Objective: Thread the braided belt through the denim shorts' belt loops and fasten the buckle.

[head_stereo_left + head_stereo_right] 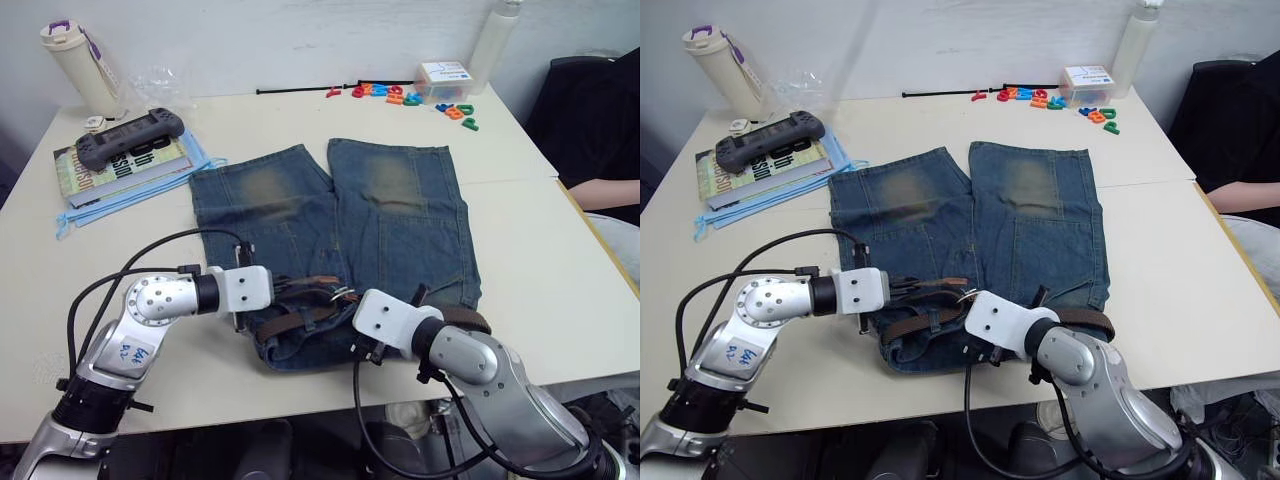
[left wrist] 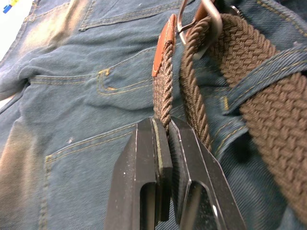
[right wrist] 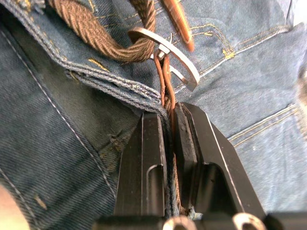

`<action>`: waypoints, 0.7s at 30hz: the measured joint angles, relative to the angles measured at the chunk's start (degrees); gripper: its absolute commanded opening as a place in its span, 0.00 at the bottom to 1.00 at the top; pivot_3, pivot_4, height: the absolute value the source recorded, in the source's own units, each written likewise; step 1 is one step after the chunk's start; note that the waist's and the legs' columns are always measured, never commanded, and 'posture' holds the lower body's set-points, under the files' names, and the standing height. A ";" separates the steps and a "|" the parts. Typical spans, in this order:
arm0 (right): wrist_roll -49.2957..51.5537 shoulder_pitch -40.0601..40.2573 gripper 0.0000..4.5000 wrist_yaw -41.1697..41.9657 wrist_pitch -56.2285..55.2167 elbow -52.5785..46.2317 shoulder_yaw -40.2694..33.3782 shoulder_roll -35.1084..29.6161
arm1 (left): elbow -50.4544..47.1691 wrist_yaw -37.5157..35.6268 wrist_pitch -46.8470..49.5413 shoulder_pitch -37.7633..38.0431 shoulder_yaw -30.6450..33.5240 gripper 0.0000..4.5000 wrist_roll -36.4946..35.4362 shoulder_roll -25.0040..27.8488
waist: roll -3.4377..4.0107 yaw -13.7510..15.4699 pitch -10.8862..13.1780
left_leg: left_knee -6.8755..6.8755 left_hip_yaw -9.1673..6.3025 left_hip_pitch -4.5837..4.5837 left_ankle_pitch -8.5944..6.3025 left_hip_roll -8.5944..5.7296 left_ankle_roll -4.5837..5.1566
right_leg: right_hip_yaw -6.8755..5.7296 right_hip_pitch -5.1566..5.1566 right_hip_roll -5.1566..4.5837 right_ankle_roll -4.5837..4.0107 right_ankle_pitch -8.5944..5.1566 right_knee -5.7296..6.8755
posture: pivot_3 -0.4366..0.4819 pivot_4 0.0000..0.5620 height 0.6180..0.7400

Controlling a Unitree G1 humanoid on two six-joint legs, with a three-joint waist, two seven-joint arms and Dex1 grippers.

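Observation:
The denim shorts [image 1: 400, 220] lie flat on the table with the waistband toward me. Along that waistband runs the braided belt [image 1: 300, 322], passing under a belt loop [image 2: 266, 72]. My left gripper [image 2: 163, 125] is shut on the woven strap just behind its tan leather tip [image 2: 165, 43], which points at the silver buckle [image 2: 204, 19]. My right gripper [image 3: 168, 108] is shut on the thin brown leather piece right behind the buckle [image 3: 165, 52], at the waistband edge. The two grippers face each other with a gap between them over the middle of the waistband, the left [image 1: 288, 292] and the right [image 1: 347, 300].
A stack of books with a black game controller [image 1: 130, 135] and a white bottle [image 1: 75, 65] stand at the far left. Coloured letters [image 1: 400, 95], a small box [image 1: 445, 80] and a tall bottle [image 1: 495, 40] sit at the back. A person's arm [image 1: 605, 190] rests at the right edge.

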 measured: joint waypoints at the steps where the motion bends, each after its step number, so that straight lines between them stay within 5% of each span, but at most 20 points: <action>1: -0.81 -0.61 0.00 0.11 -1.14 0.04 0.67 -1.09 | 0.12 -0.67 0.04 -0.75 0.00 0.00 -0.50 0.01 | 0.00 0.02 0.00 | 0.01 0.01 -0.01 0.00 -0.01 0.00 | 0.00 -0.01 0.00 0.00 0.00 0.00 | 0.48 0.27 0.78; 21: -9.64 -1.26 0.00 1.92 -8.83 2.61 2.27 -0.86 | -0.36 -3.92 2.77 -2.70 -0.01 0.00 -2.68 0.15 | -0.01 -0.04 0.00 | 0.03 0.04 -0.01 0.00 -0.01 0.00 | 0.02 -0.01 0.03 0.00 0.00 0.03 | 0.48 0.27 0.78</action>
